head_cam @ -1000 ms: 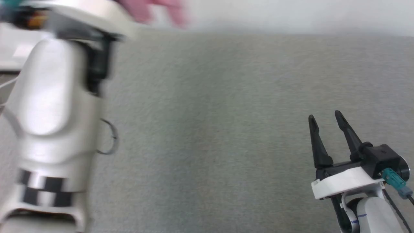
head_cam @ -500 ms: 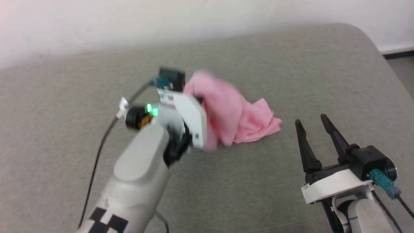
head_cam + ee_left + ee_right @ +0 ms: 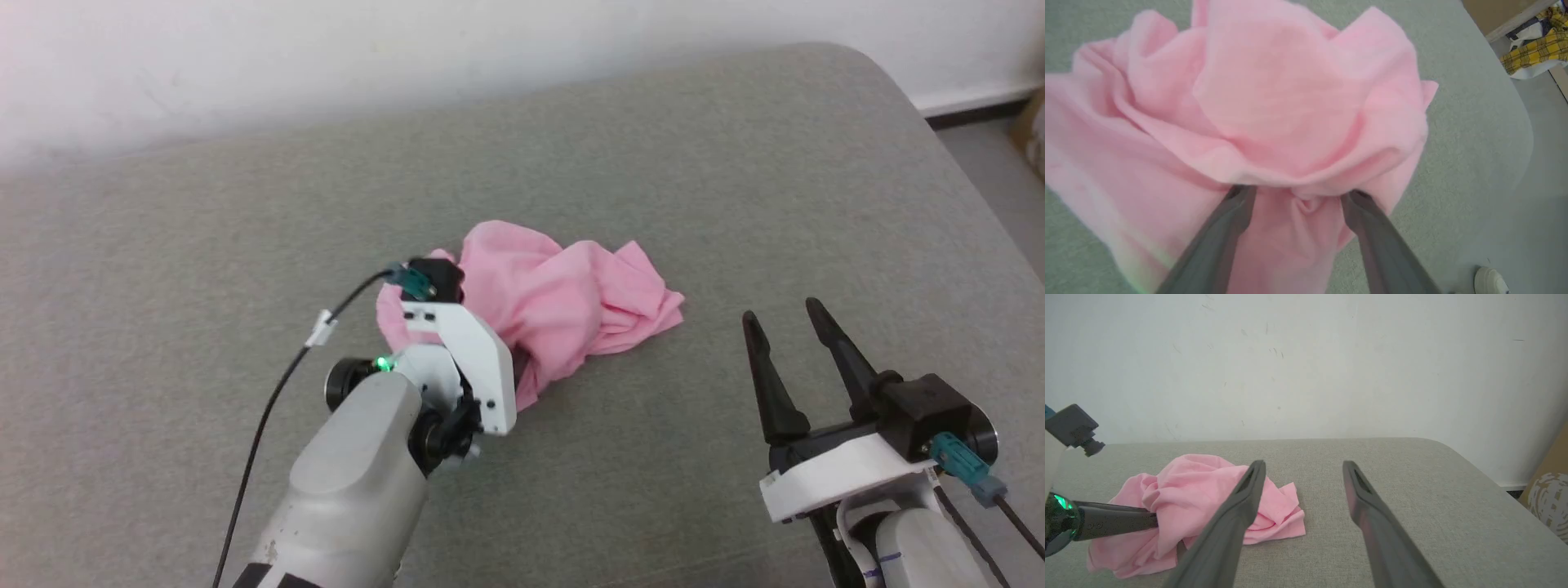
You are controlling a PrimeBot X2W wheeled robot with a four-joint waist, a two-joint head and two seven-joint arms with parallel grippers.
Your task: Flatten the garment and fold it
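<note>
Garment point(image 3: 563, 302) lies crumpled mid-bench point(image 3: 735, 163). Left end effector point(image 3: 1300, 192) is spread, tips tucked under a fold, pinching nothing. Right end effector point(image 3: 780, 309) is spread and empty at near right, clear of the cloth. To flatten well: find 2 corners, pinch 1 layer each, pull apart low.

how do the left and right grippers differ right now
The left gripper has its tips under the garment; the right gripper stands clear of it over the bare grey surface. The left gripper reaches farther forward; the right gripper sits nearer the robot. Both are open.
</note>
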